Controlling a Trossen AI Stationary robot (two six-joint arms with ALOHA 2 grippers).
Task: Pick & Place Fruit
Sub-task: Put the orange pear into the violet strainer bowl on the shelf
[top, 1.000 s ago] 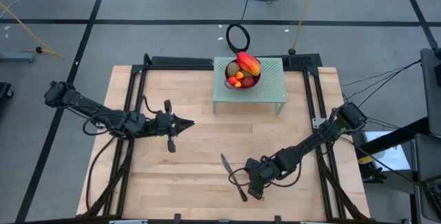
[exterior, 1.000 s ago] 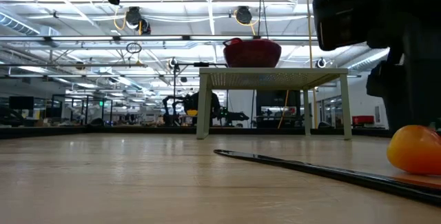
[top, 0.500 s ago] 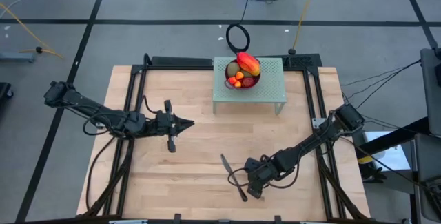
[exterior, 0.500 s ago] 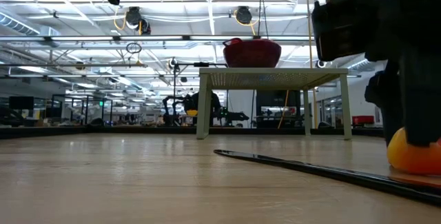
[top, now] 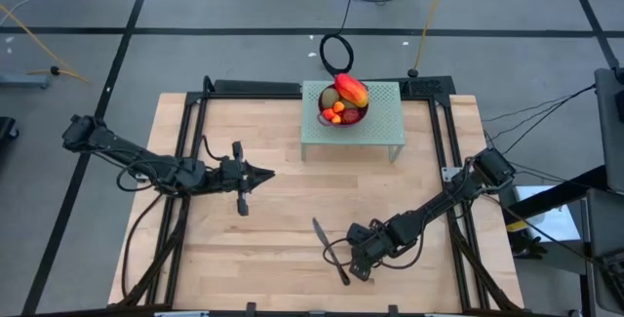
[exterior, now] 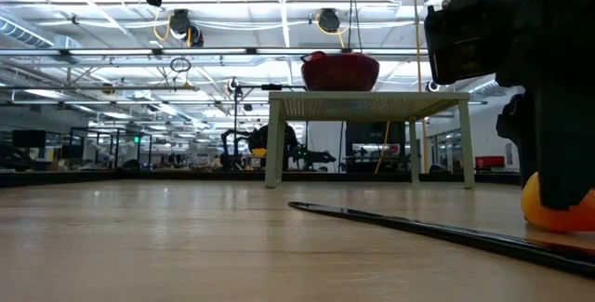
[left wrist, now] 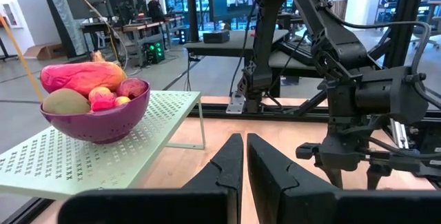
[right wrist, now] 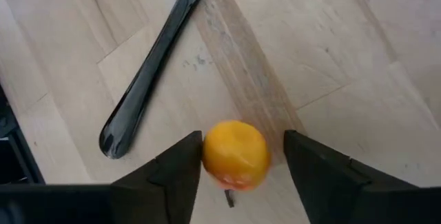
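Straddling a small round orange-yellow fruit (right wrist: 235, 154) that lay on the pale wooden table (top: 283, 249) near its front edge, the right gripper (right wrist: 242, 156) had its two dark fingers (right wrist: 180, 160) spread on either side of it, one pad seemingly touching the fruit and the other just apart, so no firm grip showed. A long dark-handled knife (right wrist: 148, 72) lay just beside that fruit. The left gripper (top: 265, 173) hovered over the table's left half with its fingers pressed together on nothing, while the other fruit sat in a purple perforated bowl (left wrist: 96, 124) on a pale green perforated stand (top: 382, 122) at the table's back edge: a red-yellow mango (left wrist: 83, 76), a brownish-green kiwi (left wrist: 65, 102) and small red pieces (left wrist: 102, 97).
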